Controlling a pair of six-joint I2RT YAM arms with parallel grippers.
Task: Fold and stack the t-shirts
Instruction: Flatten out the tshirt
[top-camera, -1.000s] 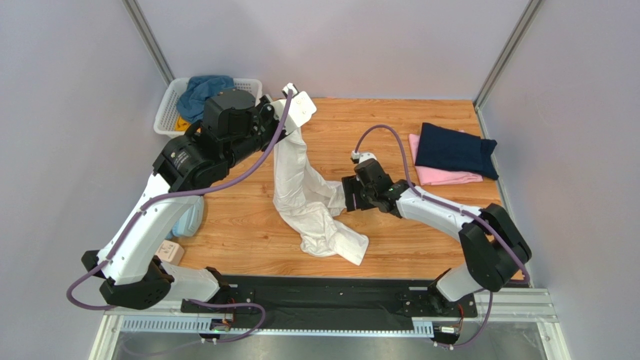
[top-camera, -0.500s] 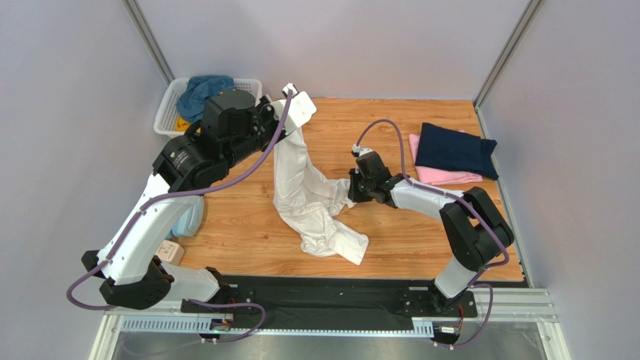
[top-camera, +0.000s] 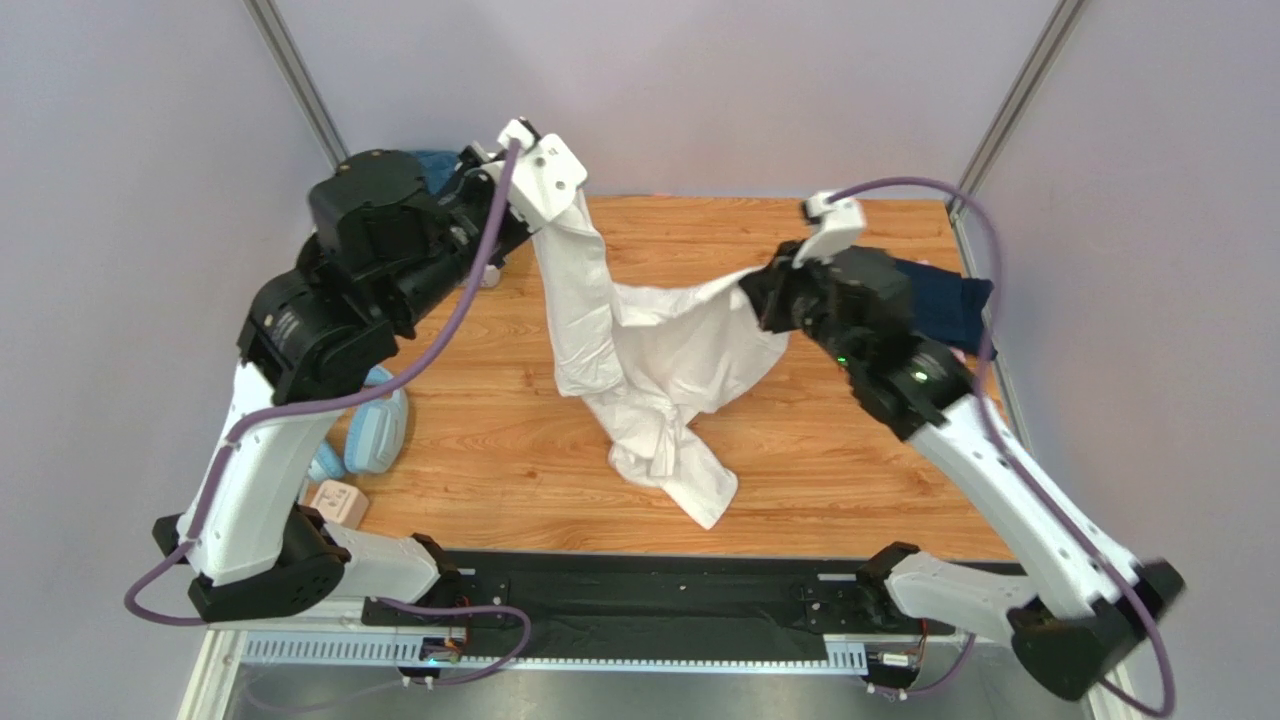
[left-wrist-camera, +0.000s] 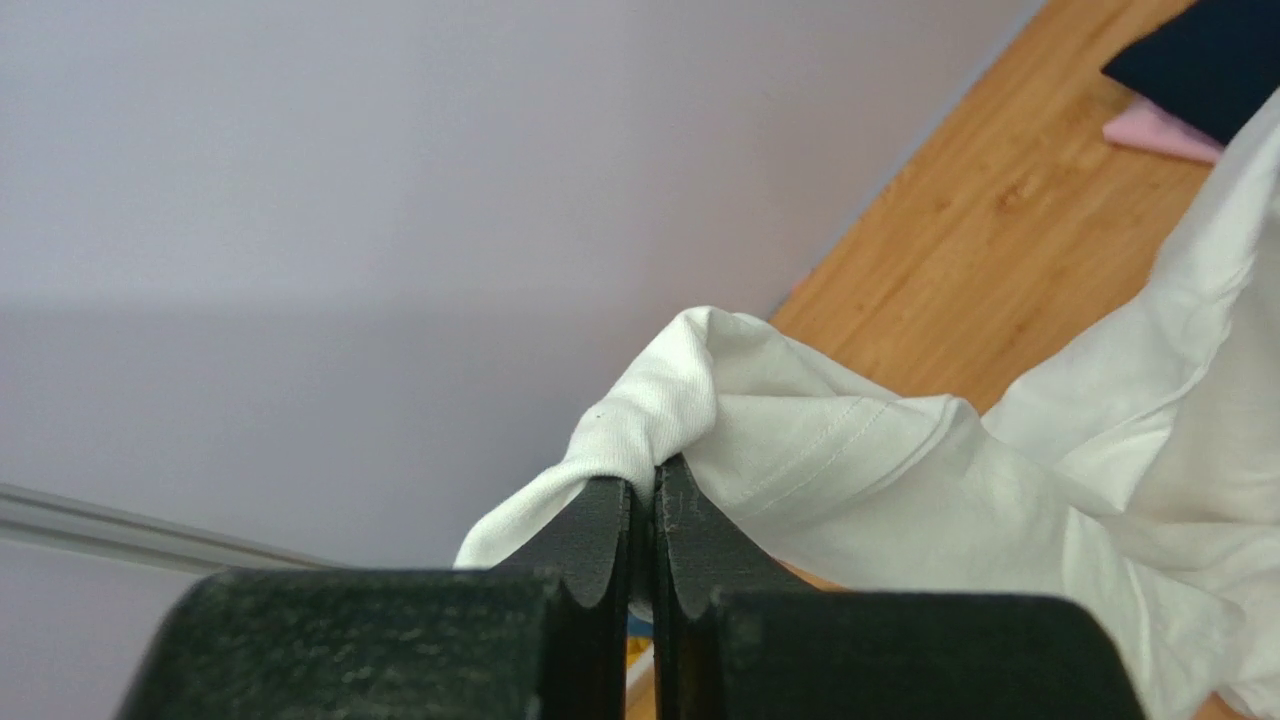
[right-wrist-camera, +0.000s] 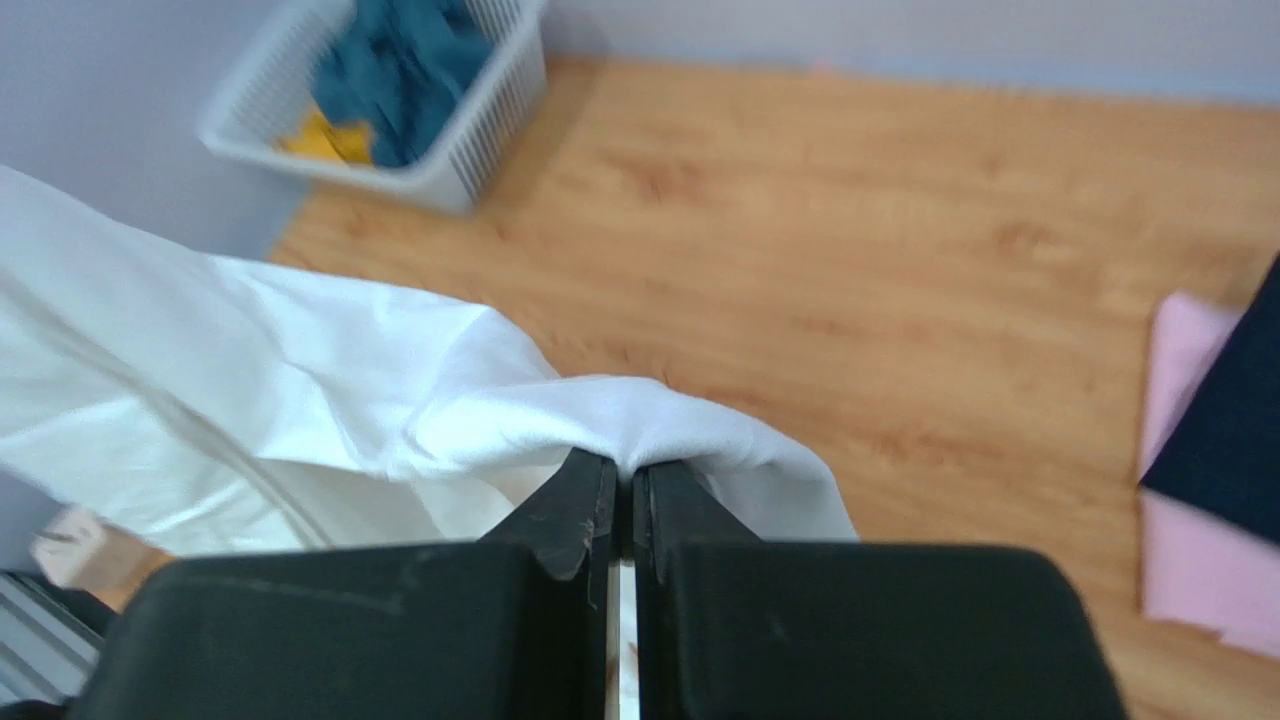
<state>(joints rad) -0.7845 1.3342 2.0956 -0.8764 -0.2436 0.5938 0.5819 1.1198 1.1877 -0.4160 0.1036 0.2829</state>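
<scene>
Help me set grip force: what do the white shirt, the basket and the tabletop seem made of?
White shirt: soft matte knit, likely cotton; it drapes in folds and shows a stitched hem. Basket: apparently rigid white plastic, with moulded slatted walls. Tabletop: wood or wood-look laminate, grain visible; cannot tell which.

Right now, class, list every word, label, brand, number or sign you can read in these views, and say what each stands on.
There are none to read. The white t-shirt, the navy t-shirt and the white slatted basket show no print, tag or number in any view.
</scene>
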